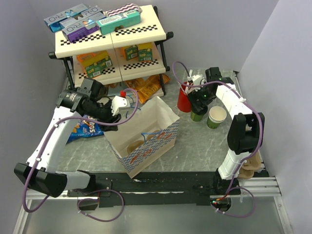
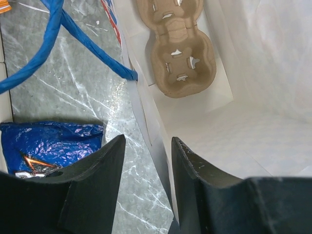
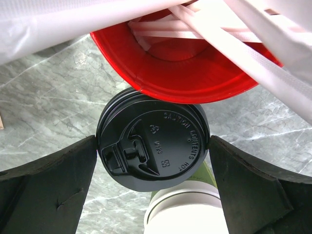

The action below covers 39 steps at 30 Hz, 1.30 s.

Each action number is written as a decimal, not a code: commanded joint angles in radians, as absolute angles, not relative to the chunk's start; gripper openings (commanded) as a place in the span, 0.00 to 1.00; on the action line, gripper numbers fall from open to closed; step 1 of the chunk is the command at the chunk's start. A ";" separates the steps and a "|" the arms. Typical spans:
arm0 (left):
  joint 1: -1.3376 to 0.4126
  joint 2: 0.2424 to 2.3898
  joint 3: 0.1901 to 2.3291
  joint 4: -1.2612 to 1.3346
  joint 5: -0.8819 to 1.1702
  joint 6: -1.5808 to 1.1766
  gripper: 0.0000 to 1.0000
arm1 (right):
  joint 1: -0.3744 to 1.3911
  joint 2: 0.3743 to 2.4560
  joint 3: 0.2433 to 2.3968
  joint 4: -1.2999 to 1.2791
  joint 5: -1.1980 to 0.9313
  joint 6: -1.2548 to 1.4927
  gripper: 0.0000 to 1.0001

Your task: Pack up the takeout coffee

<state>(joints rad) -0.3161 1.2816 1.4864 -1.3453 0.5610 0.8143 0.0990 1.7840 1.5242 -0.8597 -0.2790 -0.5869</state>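
From above, we see the right gripper (image 1: 197, 108) in the upper right of the frame, set down over the takeout coffee (image 1: 197, 116), a small green paper cup under a round black plastic lid. The coffee stands between a tall red plastic cup (image 1: 184, 102) on its left and an open green paper cup (image 1: 216, 117) on its right. The left gripper (image 1: 119, 106) sits at the upper left rim of the white paper bag (image 1: 153, 141) at the centre.

Through the left wrist camera, we find the left gripper's fingers (image 2: 97, 190) spread. The bag's near wall runs up between them, one finger outside and one inside. A brown moulded cardboard cup carrier (image 2: 178, 48) lies on the bag's floor at the top of the frame. A crinkled blue snack packet (image 2: 48, 141) lies at the left on the grey marbled table (image 2: 87, 87).

Through the right wrist camera, the black lid fills the centre, and the right gripper's fingers (image 3: 48, 185) stand open on both sides, not gripping it. The red cup, holding white sticks (image 3: 234, 39), touches the lid from above.
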 commanded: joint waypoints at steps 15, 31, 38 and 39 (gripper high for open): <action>-0.322 1.281 1.482 -1.370 0.609 0.816 0.47 | 0.091 1.772 1.598 -0.971 -0.337 -0.594 1.00; -0.322 1.272 1.465 -1.367 0.612 0.805 0.47 | 0.094 1.784 1.591 -0.976 -0.325 -0.606 1.00; -0.322 1.267 1.459 -1.365 0.615 0.796 0.47 | 0.107 1.733 1.539 -0.899 -0.256 -0.646 1.00; -0.322 1.267 1.457 -1.365 0.614 0.796 0.47 | 0.109 1.730 1.536 -0.894 -0.256 -0.649 1.00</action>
